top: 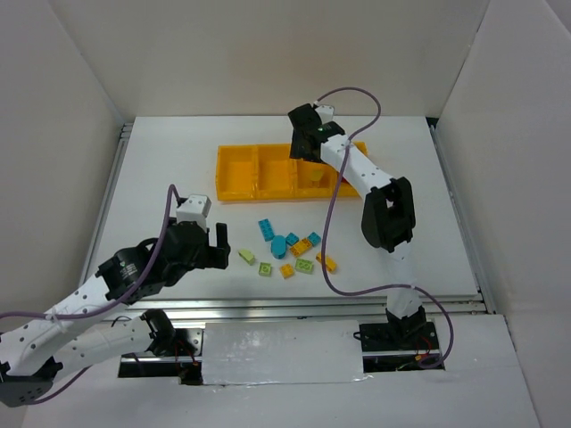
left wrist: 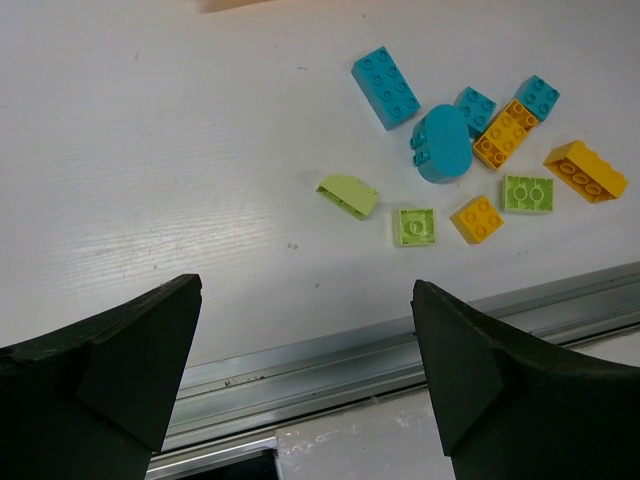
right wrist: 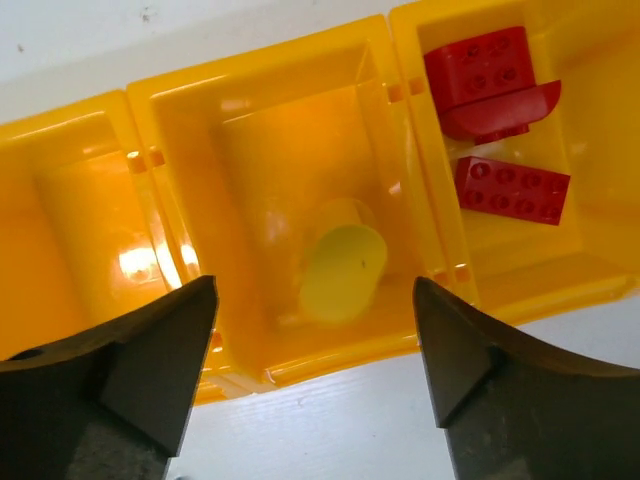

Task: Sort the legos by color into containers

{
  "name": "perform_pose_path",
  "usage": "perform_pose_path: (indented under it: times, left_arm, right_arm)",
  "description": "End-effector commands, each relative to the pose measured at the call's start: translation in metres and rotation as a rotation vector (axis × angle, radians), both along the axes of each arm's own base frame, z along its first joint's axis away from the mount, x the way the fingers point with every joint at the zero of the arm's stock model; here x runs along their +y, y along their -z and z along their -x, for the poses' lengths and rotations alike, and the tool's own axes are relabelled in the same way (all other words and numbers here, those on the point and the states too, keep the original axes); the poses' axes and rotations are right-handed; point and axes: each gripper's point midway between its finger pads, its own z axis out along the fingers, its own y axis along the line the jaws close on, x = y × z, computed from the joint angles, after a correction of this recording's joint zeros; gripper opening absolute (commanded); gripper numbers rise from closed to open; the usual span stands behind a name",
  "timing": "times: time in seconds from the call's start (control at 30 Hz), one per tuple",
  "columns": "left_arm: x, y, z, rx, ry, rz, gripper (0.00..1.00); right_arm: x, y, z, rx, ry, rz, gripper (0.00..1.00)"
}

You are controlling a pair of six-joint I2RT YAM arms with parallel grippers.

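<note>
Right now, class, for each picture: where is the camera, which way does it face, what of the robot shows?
Top external: overhead from behind, looking down on the table; left arm and right arm show.
Left wrist: by the left gripper, facing down at the loose bricks; open fingers show.
Right wrist: by the right gripper, facing down into the tray; open fingers show.
Shared: top external too shows the loose bricks and tray.
</note>
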Motion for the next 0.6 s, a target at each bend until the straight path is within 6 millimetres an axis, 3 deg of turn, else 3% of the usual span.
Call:
perform_pose_path:
  times: [0.0,0.13,0.17,0.23,0.3,0.33,0.4,0.43,0.57]
  left_arm:
    - [-0.003,-0.001,-0.002,-0.011,0.015,-0.008,1.0]
    - [-0.003,-0.003,-0.002,-0.016,0.015,0.001,0.99]
    - [-0.003,-0.003,-0.001,-0.018,0.015,0.004,1.0]
    - [-0.002,-0.004,-0.002,-0.022,0.009,0.006,0.99]
    - [0.001,-0.007,-0.001,-0.031,0.002,0.015,1.0]
    - [0.002,-0.008,-0.001,-0.036,-0.003,0.02,1.0]
    - [0.004,-0.012,0.0,-0.049,-0.006,0.034,1.0]
    - [0.005,-0.014,0.001,-0.057,-0.006,0.043,0.99]
    - [0.002,-0.014,0.002,-0.059,0.012,0.053,0.99]
  right_arm:
    - [-0.005,-0.032,-0.005,-0.054,0.0,0.029,0.97]
    - [-0.009,-0.049,0.008,-0.064,0.0,0.028,1.0]
    - [-0.01,-0.065,0.018,-0.075,-0.003,0.015,1.0]
    - [-0.015,-0.072,0.052,-0.044,-0.024,0.011,1.0]
    - [-0.01,-0.062,0.084,0.011,-0.105,-0.03,1.0]
    - [-0.021,-0.044,0.122,0.067,-0.144,-0.036,1.0]
    - [-0.014,-0.031,0.149,0.071,-0.212,-0.139,1.0]
    - [-0.025,-0.018,0.176,0.079,-0.222,-0.163,1.0]
    - [-0.032,-0.002,0.235,0.105,-0.268,-0.281,0.96]
